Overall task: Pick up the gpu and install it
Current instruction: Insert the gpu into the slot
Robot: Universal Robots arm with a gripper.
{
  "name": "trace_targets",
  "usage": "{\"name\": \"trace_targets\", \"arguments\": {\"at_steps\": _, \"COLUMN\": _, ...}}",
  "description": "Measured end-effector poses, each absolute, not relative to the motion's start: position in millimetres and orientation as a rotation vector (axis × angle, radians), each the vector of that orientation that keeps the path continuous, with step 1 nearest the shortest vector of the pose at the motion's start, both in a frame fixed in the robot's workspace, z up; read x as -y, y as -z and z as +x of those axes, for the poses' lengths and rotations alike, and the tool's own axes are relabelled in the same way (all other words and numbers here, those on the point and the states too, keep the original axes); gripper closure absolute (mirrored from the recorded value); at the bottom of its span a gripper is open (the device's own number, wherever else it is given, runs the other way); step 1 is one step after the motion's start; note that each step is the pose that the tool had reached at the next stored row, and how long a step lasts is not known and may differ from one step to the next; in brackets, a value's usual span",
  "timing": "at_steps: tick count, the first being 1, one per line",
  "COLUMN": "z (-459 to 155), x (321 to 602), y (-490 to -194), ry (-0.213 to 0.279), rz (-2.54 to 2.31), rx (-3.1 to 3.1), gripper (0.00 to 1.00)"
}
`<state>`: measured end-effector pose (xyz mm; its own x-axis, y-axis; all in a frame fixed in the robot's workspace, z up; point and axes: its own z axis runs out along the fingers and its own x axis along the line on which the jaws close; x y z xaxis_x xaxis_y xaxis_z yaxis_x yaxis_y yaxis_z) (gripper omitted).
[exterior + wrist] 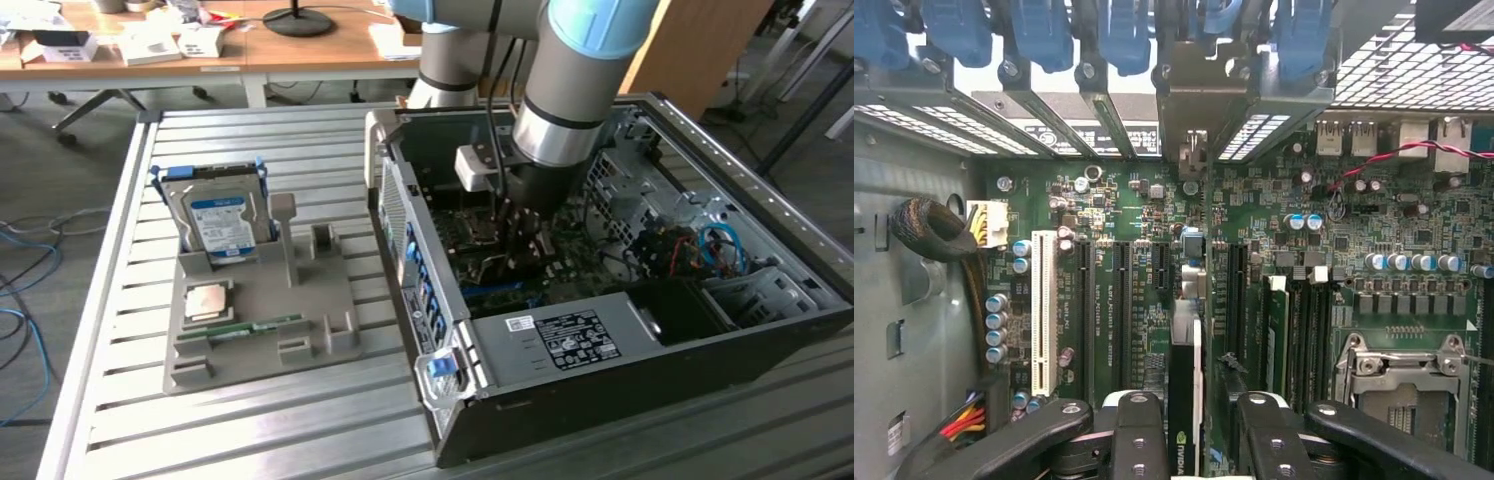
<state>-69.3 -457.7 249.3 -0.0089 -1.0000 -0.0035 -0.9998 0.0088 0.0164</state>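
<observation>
Now gpu (1185, 400) edge-on between tool (1199, 425) fingers

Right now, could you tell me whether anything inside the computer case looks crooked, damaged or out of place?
Nothing stands out. The gpu stands edge-on between the end effector fingers, in line with the motherboard slots, and the case interior looks tidy.

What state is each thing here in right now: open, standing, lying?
computer case: lying on its side, side panel off.
gpu: upright on edge at a motherboard slot; seating unclear.
hard drive: standing upright in the tray.
memory stick: standing on its long edge in the tray.
</observation>
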Motion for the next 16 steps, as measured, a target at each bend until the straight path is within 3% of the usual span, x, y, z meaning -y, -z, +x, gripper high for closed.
{"name": "trace_targets", "arguments": {"at_steps": 16, "z": -69.1, "x": 457.7, "y": -300.0, "ry": 0.022, "rz": 2.205, "rx": 2.225, "gripper": 0.66}}
